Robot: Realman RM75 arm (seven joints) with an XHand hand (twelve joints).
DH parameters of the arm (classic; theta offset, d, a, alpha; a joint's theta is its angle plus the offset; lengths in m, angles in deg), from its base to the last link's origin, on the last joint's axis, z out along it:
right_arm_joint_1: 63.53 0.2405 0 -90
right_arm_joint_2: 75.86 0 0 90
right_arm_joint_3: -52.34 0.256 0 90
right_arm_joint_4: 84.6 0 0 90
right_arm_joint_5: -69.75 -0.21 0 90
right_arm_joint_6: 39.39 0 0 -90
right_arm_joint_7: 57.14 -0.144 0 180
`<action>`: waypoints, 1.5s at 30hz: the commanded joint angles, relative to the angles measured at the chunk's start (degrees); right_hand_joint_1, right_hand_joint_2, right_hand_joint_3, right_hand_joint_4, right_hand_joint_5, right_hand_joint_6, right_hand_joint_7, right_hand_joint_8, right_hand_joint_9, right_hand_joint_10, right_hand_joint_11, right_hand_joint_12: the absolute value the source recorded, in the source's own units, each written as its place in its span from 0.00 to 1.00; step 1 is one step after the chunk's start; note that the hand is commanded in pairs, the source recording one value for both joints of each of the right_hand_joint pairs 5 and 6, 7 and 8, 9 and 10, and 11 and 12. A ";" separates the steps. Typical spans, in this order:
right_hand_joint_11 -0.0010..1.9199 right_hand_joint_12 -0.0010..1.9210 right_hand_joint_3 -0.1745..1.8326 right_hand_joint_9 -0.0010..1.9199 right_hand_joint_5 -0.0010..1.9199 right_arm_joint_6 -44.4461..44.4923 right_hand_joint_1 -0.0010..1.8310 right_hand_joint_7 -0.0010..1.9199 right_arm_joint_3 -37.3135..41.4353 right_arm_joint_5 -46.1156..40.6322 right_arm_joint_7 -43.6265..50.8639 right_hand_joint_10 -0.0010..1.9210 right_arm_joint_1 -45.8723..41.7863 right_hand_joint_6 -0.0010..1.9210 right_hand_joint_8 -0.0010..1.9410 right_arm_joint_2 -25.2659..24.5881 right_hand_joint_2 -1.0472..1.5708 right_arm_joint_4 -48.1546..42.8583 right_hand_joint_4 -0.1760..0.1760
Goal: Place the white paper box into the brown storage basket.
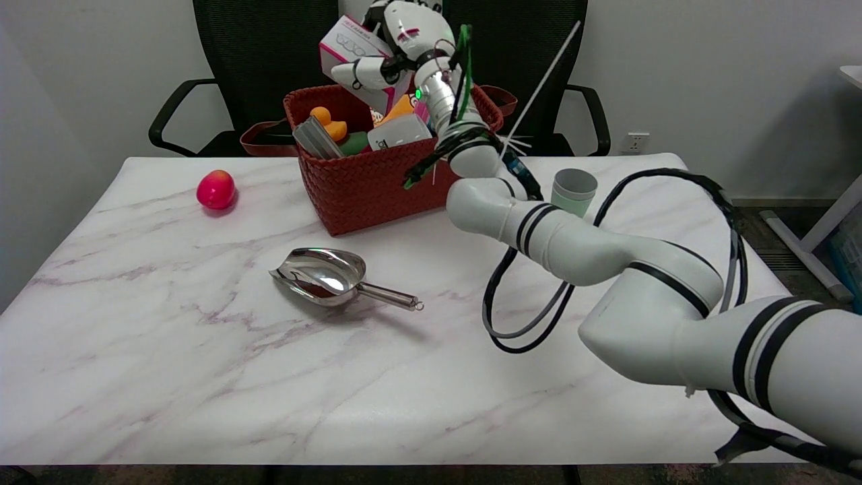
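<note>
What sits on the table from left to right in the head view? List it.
Red fruit → metal scoop → brown storage basket → grey-green cup. The white paper box is left out: the right hand holds it above the basket.

A red apple-like fruit [215,189] sits near the far left of the white marble table [202,377]. A shiny metal scoop [330,275] lies near the middle, handle pointing right. A pale green cup [574,191] stands upright toward the far right. A black office chair [269,60] stands behind the table.
</note>
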 commanded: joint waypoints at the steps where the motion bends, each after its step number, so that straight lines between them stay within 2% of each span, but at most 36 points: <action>1: 0.19 0.19 0.00 0.47 0.48 -3.31 0.46 0.62 0.03 12.62 8.99 0.47 5.82 0.48 0.62 -3.83 0.86 9.76 0.50; 12: 0.14 0.14 0.00 0.41 0.46 -6.60 0.45 0.61 0.14 12.18 5.36 0.41 3.94 0.46 0.60 -3.75 0.84 9.04 0.50; 16: 0.13 0.13 0.00 0.36 0.44 -7.68 0.44 0.57 0.18 12.15 3.15 0.36 3.63 0.44 0.57 -3.87 0.81 8.96 0.50; 17: 0.12 0.12 0.00 0.33 0.43 -7.95 0.43 0.55 0.18 12.15 2.92 0.33 3.55 0.43 0.54 -3.91 0.80 8.88 0.50; 19: 0.10 0.10 0.00 0.26 0.36 -8.79 0.42 0.41 0.18 12.15 2.88 0.26 3.19 0.36 0.41 -3.82 0.76 7.87 0.50; 20: 0.09 0.09 0.00 0.25 0.32 -8.98 0.42 0.38 0.18 12.15 2.88 0.25 3.03 0.32 0.38 -3.71 0.74 7.40 0.50; 21: 0.09 0.09 0.00 0.23 0.23 -9.27 0.41 0.35 0.26 12.15 2.88 0.23 2.83 0.23 0.34 -3.58 0.73 6.95 0.50; 24: 0.07 0.07 0.00 0.18 0.11 -9.90 0.39 0.25 0.67 10.36 3.13 0.18 2.39 0.11 0.25 -3.39 0.71 5.92 0.50; 25: 0.04 0.04 0.00 0.14 0.03 -9.98 0.37 0.18 0.86 8.71 3.29 0.14 2.27 0.03 0.18 -3.35 0.71 5.63 0.50; 27: 0.00 0.00 0.00 0.09 0.00 -9.90 0.36 0.10 0.90 7.01 3.36 0.09 2.15 0.00 0.10 -3.26 0.69 5.23 0.50; 28: 0.00 0.00 0.10 0.03 0.00 -9.90 0.33 0.03 0.90 6.45 3.36 0.03 2.03 0.00 0.03 -3.14 0.69 4.87 0.50; 29: 0.00 0.00 0.23 0.00 0.00 -9.90 0.31 0.00 0.90 6.19 3.36 0.00 1.95 0.00 0.00 -3.07 0.69 4.60 0.50; 30: 0.00 0.00 0.29 0.00 0.00 -9.90 0.30 0.00 0.94 5.86 3.36 0.00 1.83 0.00 0.00 -2.94 0.69 4.27 0.50; 31: 0.00 0.00 0.31 0.00 0.00 -9.94 0.29 0.00 0.98 5.63 3.41 0.00 1.72 0.00 0.00 -2.78 0.70 3.92 0.50; 36: 0.00 0.00 0.38 0.00 0.00 -9.90 0.28 0.00 1.02 5.27 3.52 0.00 1.15 0.00 0.00 -2.30 0.71 2.55 0.50; 41: 0.00 0.00 0.37 0.00 0.00 -9.56 0.27 0.00 3.63 4.48 3.52 0.00 -1.46 0.00 0.00 -0.34 0.71 -3.15 0.50; 45: 0.00 0.00 0.32 0.00 0.00 -7.39 0.27 0.00 6.76 -2.25 5.54 0.00 -8.07 0.00 0.00 3.68 0.72 -14.76 0.50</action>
